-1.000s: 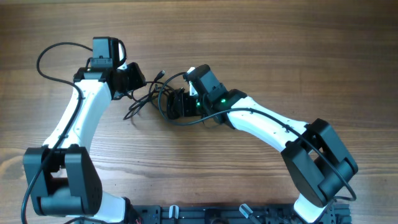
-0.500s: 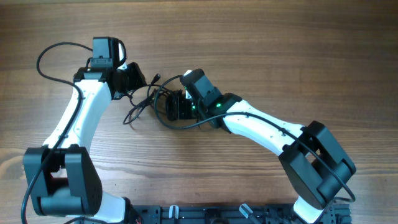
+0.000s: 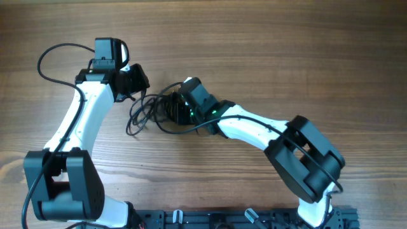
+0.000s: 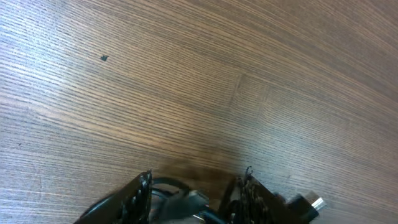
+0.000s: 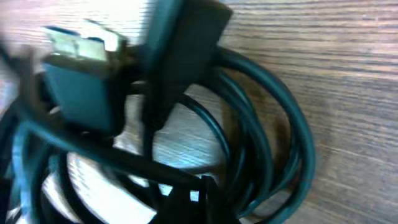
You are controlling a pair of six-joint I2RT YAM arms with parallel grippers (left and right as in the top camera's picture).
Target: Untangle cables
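Overhead: right arm [image 3: 254, 130] extended leftward; right gripper [image 3: 173, 107] closed amid cables [image 3: 156, 105].

Black cables [image 3: 158, 108] lie on brown wood-grain table [image 3: 286, 51].

On my feeds is one wooden table [image 3: 267, 38], warm mid-brown, its grain running crosswise in the overhead view and filling it almost edge to edge. Ahead of the left gripper [image 4: 196, 186] the boards slope off in fine, close stripes. Up and to the left of its fingertips there is a small dark speck [image 4: 104, 58] in the wood, and just ahead of them, slightly right, a short seam [image 4: 238, 92] where the grain changes direction. The light is soft and even, with a dim shadow [image 4: 189, 167] right at the fingertips. Well behind the gripper, a dark rail [image 3: 216, 219] lines the table's near edge.
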